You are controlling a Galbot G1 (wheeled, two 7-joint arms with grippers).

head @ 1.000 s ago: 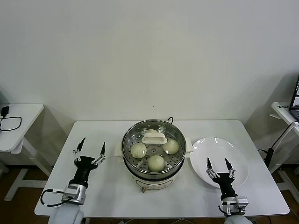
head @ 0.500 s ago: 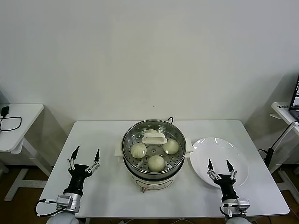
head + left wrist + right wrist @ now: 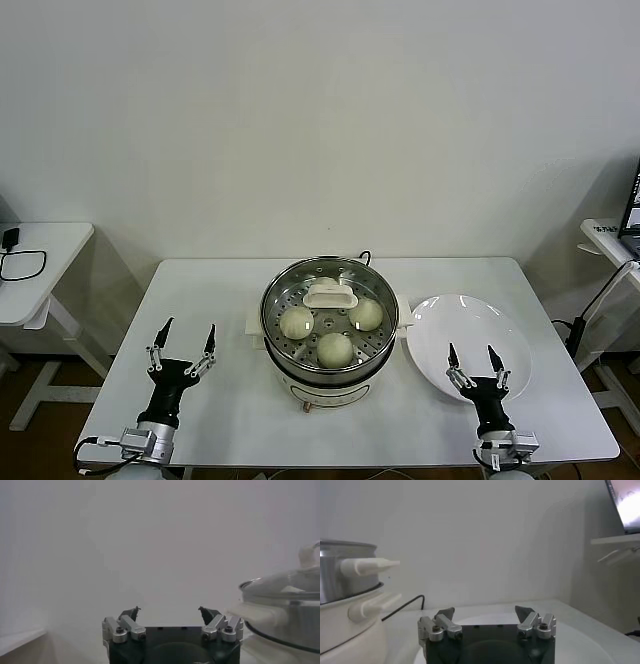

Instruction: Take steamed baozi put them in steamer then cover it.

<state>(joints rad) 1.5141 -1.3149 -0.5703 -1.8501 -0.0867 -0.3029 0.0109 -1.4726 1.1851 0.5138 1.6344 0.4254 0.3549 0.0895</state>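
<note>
Head view: buns (image 3: 335,347) inside steamer (image 3: 330,375), lid (image 3: 330,296) on; left claw (image 3: 181,344), right claw (image 3: 471,364) both spread, empty. Nothing further required.

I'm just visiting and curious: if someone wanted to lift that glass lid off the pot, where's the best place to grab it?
Probably by the white handle in the middle of the lid, coming straight down from above. It is the only raised part; the glass around it looks smooth and domed, with little to pinch. The bar runs left to right, so fingers would close across its narrow width. Both grippers, left and right, are open and empty.
</note>
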